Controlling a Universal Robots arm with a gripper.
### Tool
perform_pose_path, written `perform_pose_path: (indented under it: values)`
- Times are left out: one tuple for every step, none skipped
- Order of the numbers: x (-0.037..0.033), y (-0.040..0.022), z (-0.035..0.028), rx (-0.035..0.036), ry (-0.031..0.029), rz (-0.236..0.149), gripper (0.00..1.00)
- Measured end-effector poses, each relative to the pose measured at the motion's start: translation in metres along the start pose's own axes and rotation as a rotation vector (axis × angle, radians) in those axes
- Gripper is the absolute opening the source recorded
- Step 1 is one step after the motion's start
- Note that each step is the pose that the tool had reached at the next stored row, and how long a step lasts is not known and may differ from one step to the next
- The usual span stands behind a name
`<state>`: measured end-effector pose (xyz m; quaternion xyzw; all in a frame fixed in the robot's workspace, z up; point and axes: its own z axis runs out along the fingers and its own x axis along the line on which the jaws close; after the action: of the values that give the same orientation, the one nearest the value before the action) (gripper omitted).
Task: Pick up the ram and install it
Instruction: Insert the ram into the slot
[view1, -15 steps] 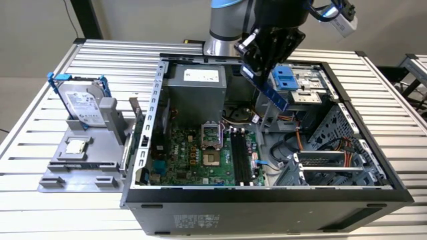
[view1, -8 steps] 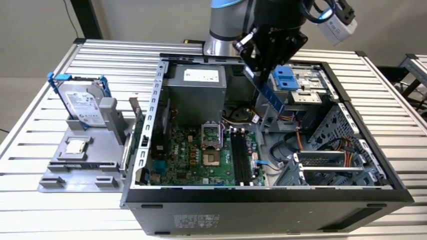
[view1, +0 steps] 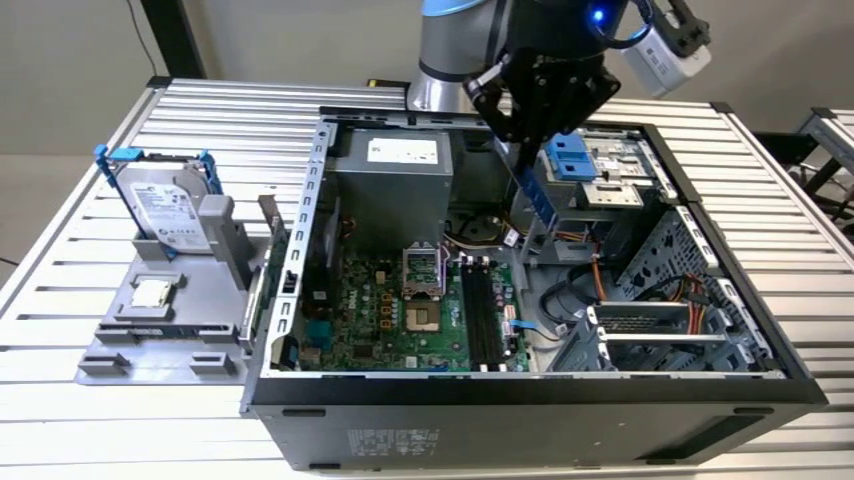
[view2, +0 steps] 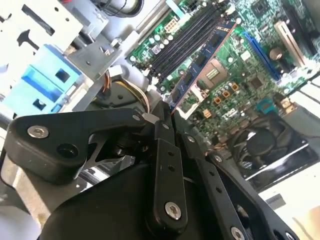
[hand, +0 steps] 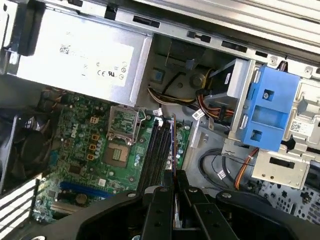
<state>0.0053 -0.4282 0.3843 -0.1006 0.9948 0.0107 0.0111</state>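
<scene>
One ram (view1: 537, 200) is in the pincer (view1: 525, 140), whose fingers are clamped on its top end. The stick hangs edge-down, slightly tilted, over the open case (view1: 534, 392).

Exterior view: the ram is airborne, clear of the green motherboard (view1: 374, 320), at roughly 1 o'clock from the black memory slots (view1: 483, 315).

Second wrist view: the pincer (view2: 162, 119) grips one short end. The ram (view2: 202, 65) runs out alongside the slots (view2: 185, 42), beside them and not seated in one.

First wrist view: the ram (hand: 173, 145) shows edge-on, roughly in line with the slots (hand: 159, 150), with the pincer (hand: 174, 179) closed around it.

Neighbours in the exterior view, clocked from the slots:
- CPU socket (view1: 420, 290) at 9, just beside
- power supply (view1: 394, 175) at 11
- blue drive bracket (view1: 571, 158) at 1, just beside the ram and the tightest spot
- cable bundle (view1: 587, 290) at 3, near the ram's lower end

Outside the case, at its 9 o'clock on the slatted worktop (view1: 54, 330), is a grey stand (view1: 174, 320). A hard drive (view1: 167, 210) stands upright in it on blue rails. A processor chip (view1: 151, 292) lies flat at 6 o'clock of the drive. Both are well apart from the pincer.
</scene>
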Motion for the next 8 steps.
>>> perform_pose_path:
  values:
    - [0.0,0.0,0.0001,0.0004,-0.0003,0.017,0.0]
    - [0.0,0.0,0.0002,0.0008,-0.0007,0.034,0.0]
    - [0.0,0.0,0.0003,0.0011,-0.001,0.049,0.0]
    - [0.0,0.0,0.0004,0.0015,-0.0013,0.064,0.0]
    - [0.0,0.0,0.0005,0.0018,-0.0015,0.078,0.0]
    - [0.0,0.0,0.0005,0.0019,-0.0017,0.087,0.0]
    - [0.0,0.0,0.0005,0.002,-0.0018,0.089,0.0]
    - [0.0,0.0,0.0005,0.0021,-0.0018,0.091,0.0]
